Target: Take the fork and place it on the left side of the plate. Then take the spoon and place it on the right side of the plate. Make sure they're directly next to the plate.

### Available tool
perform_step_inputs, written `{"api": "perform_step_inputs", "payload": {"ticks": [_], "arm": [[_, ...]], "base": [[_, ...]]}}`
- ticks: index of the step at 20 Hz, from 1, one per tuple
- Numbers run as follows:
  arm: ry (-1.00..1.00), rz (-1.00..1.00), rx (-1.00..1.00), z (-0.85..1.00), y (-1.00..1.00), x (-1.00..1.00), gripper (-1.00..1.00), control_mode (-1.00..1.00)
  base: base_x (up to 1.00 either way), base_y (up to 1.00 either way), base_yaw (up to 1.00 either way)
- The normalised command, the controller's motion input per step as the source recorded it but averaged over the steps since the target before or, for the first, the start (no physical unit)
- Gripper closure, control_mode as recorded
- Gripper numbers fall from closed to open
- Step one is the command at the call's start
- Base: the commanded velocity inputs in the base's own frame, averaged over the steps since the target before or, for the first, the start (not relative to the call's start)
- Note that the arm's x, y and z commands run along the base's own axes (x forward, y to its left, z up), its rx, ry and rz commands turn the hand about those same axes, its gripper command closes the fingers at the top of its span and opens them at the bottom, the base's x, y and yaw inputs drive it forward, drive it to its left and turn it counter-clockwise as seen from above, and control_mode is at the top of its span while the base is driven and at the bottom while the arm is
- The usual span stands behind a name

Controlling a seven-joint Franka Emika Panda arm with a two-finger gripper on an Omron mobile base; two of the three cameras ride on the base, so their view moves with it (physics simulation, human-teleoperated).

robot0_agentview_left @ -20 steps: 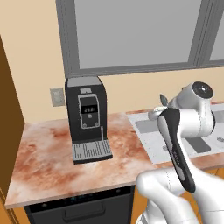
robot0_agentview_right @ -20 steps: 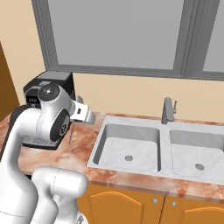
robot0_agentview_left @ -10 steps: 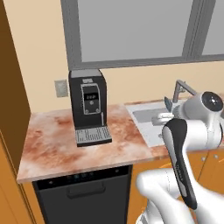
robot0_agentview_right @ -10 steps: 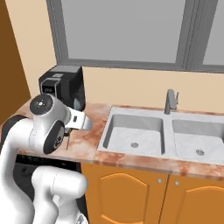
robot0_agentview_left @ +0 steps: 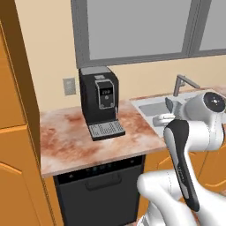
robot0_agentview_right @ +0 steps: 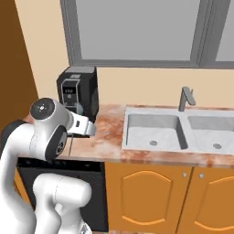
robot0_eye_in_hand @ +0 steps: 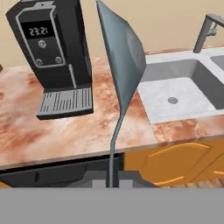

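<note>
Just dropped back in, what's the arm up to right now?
The white arm's gripper is shut on the slim all-silvery metal spoon, whose bowl sticks up ahead of the hand. It is carried in front of the reddish marble counter, between the black coffee machine and the grey double sink. No plate or fork can be seen from here, so the spoon is not yet placed.

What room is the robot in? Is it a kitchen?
Yes, it looks like a kitchen. There's a coffee machine on a counter, a double sink with a tap under a window, and orange cupboard doors below.
</note>
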Motion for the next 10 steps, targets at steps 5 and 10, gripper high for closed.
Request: {"api": "perform_step_inputs", "payload": {"ticks": [5, 10], "arm": [[0.00, 0.00, 0.00, 0.00, 0.00, 0.00, 1.00, 1.00], [0.00, 0.00, 0.00, 0.00, 0.00, 0.00, 1.00, 1.00]], "base": [[-0.02, 0.81, -0.42], [-0.03, 0.64, -0.51]]}}
